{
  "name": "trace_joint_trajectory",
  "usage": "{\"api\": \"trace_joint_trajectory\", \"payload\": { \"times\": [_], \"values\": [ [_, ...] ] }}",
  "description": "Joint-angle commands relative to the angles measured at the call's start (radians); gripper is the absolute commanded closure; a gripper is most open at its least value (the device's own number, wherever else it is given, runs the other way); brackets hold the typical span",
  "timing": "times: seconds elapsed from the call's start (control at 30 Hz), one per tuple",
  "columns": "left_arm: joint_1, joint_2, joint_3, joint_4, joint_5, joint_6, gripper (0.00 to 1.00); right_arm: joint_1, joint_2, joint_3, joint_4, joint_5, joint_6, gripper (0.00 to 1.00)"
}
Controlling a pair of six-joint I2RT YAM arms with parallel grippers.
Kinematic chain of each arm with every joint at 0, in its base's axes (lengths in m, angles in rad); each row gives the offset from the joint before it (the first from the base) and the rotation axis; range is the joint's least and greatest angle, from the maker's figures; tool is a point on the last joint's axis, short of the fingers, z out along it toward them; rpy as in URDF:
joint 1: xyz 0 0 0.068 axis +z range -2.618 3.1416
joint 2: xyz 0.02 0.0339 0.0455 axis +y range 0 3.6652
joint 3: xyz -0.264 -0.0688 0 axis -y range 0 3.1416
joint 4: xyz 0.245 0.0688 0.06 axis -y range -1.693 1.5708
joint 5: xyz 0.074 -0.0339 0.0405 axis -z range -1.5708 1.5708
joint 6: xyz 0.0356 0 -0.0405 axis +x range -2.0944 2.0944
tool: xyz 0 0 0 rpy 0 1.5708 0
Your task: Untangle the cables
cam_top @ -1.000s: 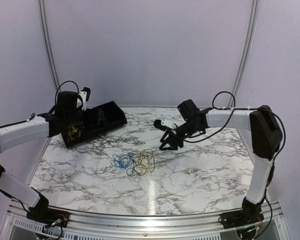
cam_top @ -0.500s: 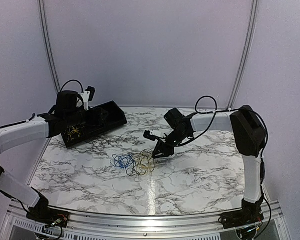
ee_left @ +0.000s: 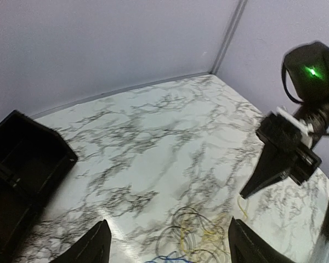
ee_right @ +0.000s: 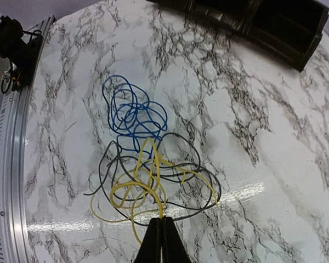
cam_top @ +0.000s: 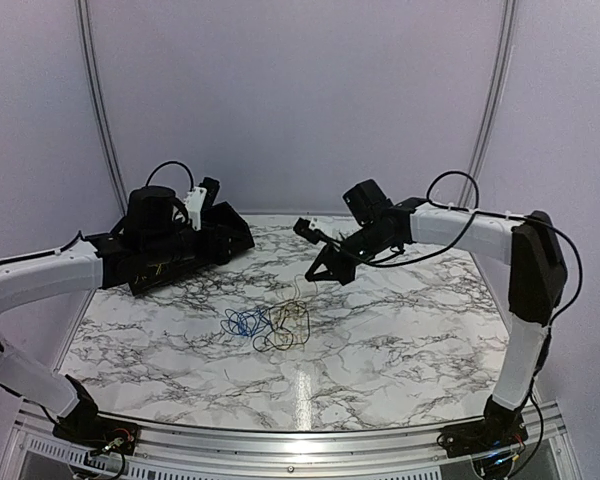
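The cables (cam_top: 271,326) lie tangled in one small pile at the middle of the marble table: a blue coil (ee_right: 134,113), a yellow cable (ee_right: 136,186) and a black cable (ee_right: 193,182) looped through each other. My right gripper (ee_right: 163,221) is shut on a strand of the yellow cable. It hangs above and to the right of the pile (cam_top: 314,276), with that strand stretched thinly up to its tip. My left gripper (ee_left: 170,244) is open with nothing between its fingers. It hovers by the black bin (cam_top: 165,272), left of the pile and well above the table.
The black bin (ee_left: 17,160) lies at the back left of the table, and something yellow shows inside it. A metal rail (ee_right: 6,137) runs along the table's near edge. White booth walls close in the back and sides.
My right gripper dropped to the pile, closed on the yellow cable and rose back up to the right. My left arm swung rightwards over the bin.
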Motion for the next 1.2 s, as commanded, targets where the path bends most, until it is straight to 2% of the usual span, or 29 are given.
{"api": "trace_joint_trajectory", "payload": {
  "times": [0.0, 0.2, 0.37, 0.5, 0.67, 0.9, 1.17],
  "values": [
    [-0.096, -0.081, -0.045, 0.093, -0.049, -0.035, 0.24, 0.001, -0.109, 0.005, 0.059, -0.054, 0.134, 1.0],
    [-0.238, -0.091, -0.238, 0.38, -0.1, -0.12, 0.24, 0.002, -0.119, 0.033, 0.059, -0.022, 0.19, 1.0],
    [-0.345, 0.007, -0.209, 0.43, -0.201, -0.112, 0.23, 0.002, -0.11, 0.056, 0.051, -0.048, 0.228, 1.0],
    [-0.374, 0.11, -0.154, 0.442, -0.273, -0.123, 0.23, 0.007, -0.118, 0.063, 0.051, -0.049, 0.24, 1.0],
    [-0.368, 0.22, -0.113, 0.46, -0.515, -0.259, 0.3, 0.017, -0.147, 0.045, 0.039, -0.077, 0.231, 1.0],
    [-0.365, 0.391, 0.023, 0.498, -0.438, -0.292, 0.31, 0.035, -0.183, 0.024, 0.034, -0.093, 0.223, 1.0],
    [-0.353, 0.515, 0.032, 0.509, -0.475, -0.363, 0.35, 0.034, -0.238, 0.085, -0.006, -0.19, 0.189, 1.0]
  ]
}}
